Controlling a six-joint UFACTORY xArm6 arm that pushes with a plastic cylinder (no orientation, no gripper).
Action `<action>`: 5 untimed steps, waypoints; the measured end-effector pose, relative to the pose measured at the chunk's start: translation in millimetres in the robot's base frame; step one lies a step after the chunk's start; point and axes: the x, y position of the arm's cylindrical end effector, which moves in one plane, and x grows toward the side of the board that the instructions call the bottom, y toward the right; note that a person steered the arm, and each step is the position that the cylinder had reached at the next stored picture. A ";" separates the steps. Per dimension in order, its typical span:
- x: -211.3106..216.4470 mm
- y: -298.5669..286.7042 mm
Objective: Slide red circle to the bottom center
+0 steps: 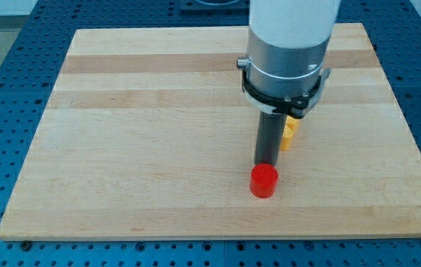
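The red circle block is a short red cylinder on the wooden board, a little right of centre and near the view's bottom edge. My tip is the lower end of the dark rod. It stands just above the red circle in the view, touching or almost touching its far side. A yellow block lies right of the rod, partly hidden behind it and the arm's grey collar; its shape cannot be made out.
The arm's large grey and white body hangs over the board's upper right. The board lies on a blue perforated table, with its bottom edge close below the red circle.
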 end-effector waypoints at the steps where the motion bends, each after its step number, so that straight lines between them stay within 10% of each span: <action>1: -0.6 27.6; 5: 25.8 9.6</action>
